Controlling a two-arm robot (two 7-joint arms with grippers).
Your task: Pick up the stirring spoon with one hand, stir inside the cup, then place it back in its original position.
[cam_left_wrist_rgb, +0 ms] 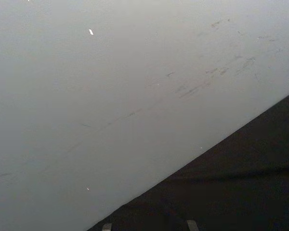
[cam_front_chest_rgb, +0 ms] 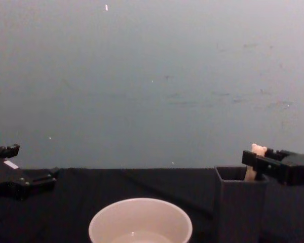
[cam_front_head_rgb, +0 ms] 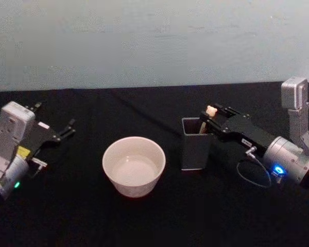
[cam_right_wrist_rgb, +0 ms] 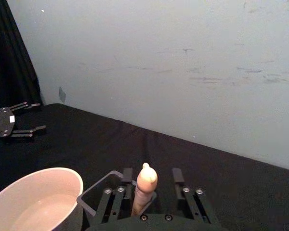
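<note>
Straddling the bear-headed top of the stirring spoon (cam_right_wrist_rgb: pixel 146 185), the right claw (cam_front_head_rgb: pixel 210 121) hung partly open at the mouth of the dark grey holder (cam_front_head_rgb: pixel 195 152), one finger close to the handle and the other clear of it, gripping nothing. The spoon stood upright in the holder, its stem hidden by the walls. Near the holder, on the robot's left, sat the cream-white cup (cam_front_head_rgb: pixel 134 165) on the black desk (cam_front_head_rgb: pixel 144 221). Well apart, the left claw (cam_front_head_rgb: pixel 68 128) rested spread and empty.

Lab setup, black-draped table (cam_front_head_rgb: pixel 144 221), bare wall (cam_front_head_rgb: pixel 144 41)
</note>
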